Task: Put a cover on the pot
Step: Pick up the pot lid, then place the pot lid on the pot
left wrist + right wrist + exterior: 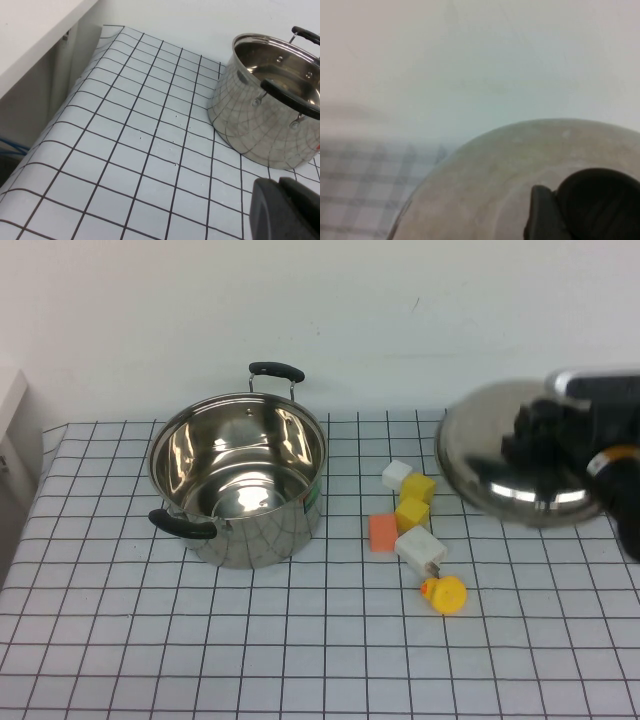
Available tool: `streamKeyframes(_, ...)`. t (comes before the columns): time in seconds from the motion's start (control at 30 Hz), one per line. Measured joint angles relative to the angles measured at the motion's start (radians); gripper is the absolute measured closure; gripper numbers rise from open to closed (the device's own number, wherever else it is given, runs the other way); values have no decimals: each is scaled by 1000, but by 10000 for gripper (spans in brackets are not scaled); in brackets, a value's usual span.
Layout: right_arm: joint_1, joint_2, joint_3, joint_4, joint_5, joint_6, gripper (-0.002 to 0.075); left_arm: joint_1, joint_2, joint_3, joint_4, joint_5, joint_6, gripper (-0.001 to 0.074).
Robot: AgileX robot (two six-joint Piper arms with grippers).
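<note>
The shiny steel pot (238,480) stands open on the checked cloth at centre left, with black loop handles at its front left and back. It also shows in the left wrist view (270,110). My right gripper (545,435) is shut on the black knob (600,207) of the domed steel lid (505,455) and holds it tilted above the table's right side, well to the right of the pot. The lid fills the lower part of the right wrist view (485,190). My left gripper (285,210) is shut and empty, raised in front of the pot, and out of the high view.
Small toys lie between pot and lid: a white cube (397,474), two yellow cubes (414,500), an orange block (382,533), a white block (421,549) and a yellow duck (444,593). A white wall runs behind. A white shelf (30,35) stands at the table's left edge.
</note>
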Motion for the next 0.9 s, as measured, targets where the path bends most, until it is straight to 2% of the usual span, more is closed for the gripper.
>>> streamKeyframes(0.13,2,-214,0,-127,89,34,370,0,0,0,0,0,0,738)
streamKeyframes(0.33,53,-334,-95,-441,155,369,370,0,0,0,0,0,2,738)
streamKeyframes(0.47,147,-247,-226,-630,201,535,370,0,0,0,0,0,2,738)
streamKeyframes(0.67,277,-43,-482,-782,323,622,370,0,0,0,0,0,4,738)
streamKeyframes(0.9,335,216,-784,-853,433,738,370,0,0,0,0,0,4,738)
